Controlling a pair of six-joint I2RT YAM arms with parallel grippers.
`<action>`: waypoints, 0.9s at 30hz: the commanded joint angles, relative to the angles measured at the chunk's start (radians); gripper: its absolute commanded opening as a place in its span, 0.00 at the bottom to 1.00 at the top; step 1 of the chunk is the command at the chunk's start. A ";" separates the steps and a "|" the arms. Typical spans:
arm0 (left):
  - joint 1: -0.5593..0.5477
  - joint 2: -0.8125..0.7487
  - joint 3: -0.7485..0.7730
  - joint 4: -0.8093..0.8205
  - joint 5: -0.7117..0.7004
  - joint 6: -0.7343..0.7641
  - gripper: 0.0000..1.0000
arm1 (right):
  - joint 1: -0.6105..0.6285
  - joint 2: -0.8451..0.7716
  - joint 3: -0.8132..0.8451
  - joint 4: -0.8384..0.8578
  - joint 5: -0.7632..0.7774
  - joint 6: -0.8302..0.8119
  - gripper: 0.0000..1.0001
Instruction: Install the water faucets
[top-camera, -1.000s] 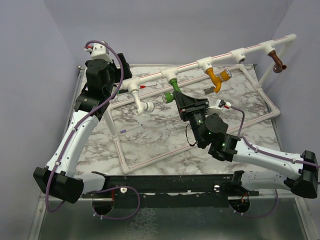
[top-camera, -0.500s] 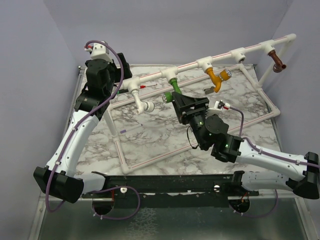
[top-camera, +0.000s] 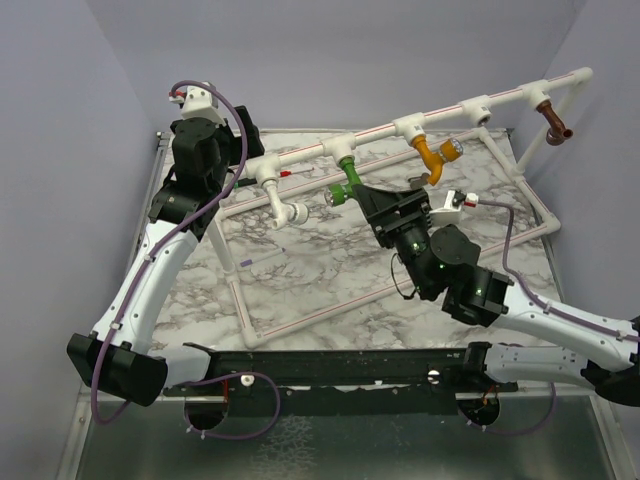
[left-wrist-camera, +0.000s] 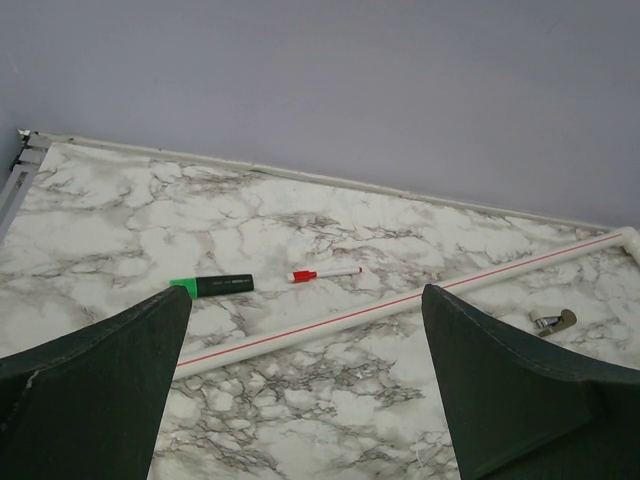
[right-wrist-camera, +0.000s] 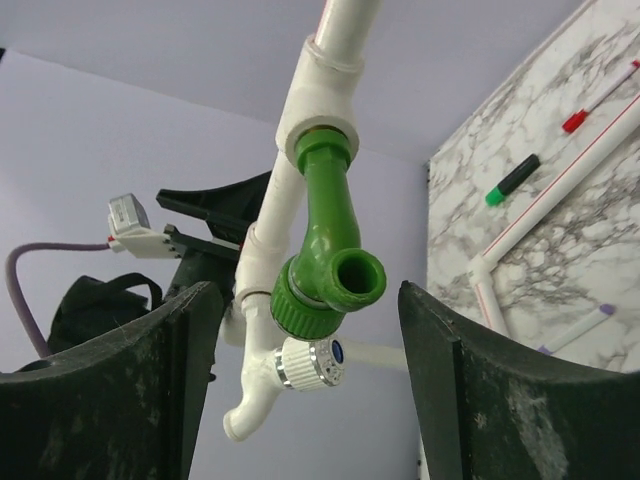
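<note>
Faucets, from above: white faucet (top-camera: 281, 201), green faucet (top-camera: 347, 181), orange-yellow faucet (top-camera: 431, 158) and brown faucet (top-camera: 554, 121), each seated in a tee of the raised pipe (top-camera: 375, 134), spouts hanging down, so seemingly already installed. Just beside the green faucet, on its near side, the right gripper (top-camera: 372, 196), jaws parted. Near the pipe's left end, by the white faucet, the left gripper (top-camera: 232, 160), perhaps parked there to steady the frame; contact impossible to tell.

From the left wrist: fingers (left-wrist-camera: 90, 390) spread wide, nothing held. Beyond them only table (left-wrist-camera: 450, 230), a low pipe (left-wrist-camera: 400, 303), green marker (left-wrist-camera: 212, 286), red marker (left-wrist-camera: 325, 273) and a small metal piece (left-wrist-camera: 553, 321). No faucet in sight.

From the right wrist: green faucet hanging between the fingers (right-wrist-camera: 110, 400), clear of both, open spout toward the camera, collar snug under its tee (right-wrist-camera: 318, 110). Jaws well apart, gripping nothing, bracketing the body, likely placed so for a grasp or twist. White faucet behind and lower.
</note>
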 joint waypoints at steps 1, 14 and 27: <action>-0.022 0.052 -0.062 -0.199 0.080 0.011 0.99 | 0.005 -0.015 0.100 -0.199 0.012 -0.236 0.76; -0.022 0.055 -0.062 -0.199 0.076 0.012 0.99 | 0.005 -0.099 0.103 -0.110 -0.044 -1.079 0.74; -0.022 0.055 -0.063 -0.199 0.075 0.013 0.99 | 0.005 -0.129 0.143 -0.198 -0.361 -1.919 0.77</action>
